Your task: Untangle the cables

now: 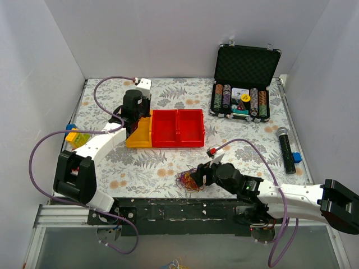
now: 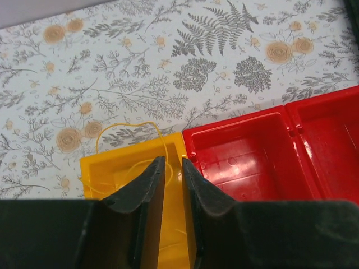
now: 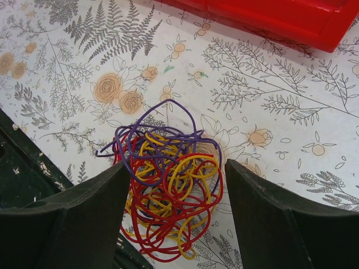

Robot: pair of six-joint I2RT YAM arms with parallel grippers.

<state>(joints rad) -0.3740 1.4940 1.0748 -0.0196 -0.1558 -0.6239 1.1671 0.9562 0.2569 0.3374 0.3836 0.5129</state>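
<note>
The cables are a small tangle (image 3: 168, 190) of thin red, yellow and purple wire lying on the floral tablecloth near the front edge (image 1: 188, 180). My right gripper (image 3: 176, 165) is open, with one finger on each side of the tangle (image 1: 196, 176). One yellow strand (image 2: 126, 124) lies in the yellow bin (image 2: 92, 168) and loops over its far rim. My left gripper (image 2: 173, 159) hangs over that bin (image 1: 134, 130). Its jaws stand a narrow gap apart. The strand runs past the tips, and nothing is pinched between them.
A red two-compartment bin (image 1: 176, 129) adjoins the yellow bin (image 1: 140, 140). An open black case of poker chips (image 1: 244, 84) stands at the back right. A black microphone (image 1: 287, 148) and a blue block (image 1: 297, 157) lie at the right. Yellow and blue blocks (image 1: 76, 136) sit at the left edge.
</note>
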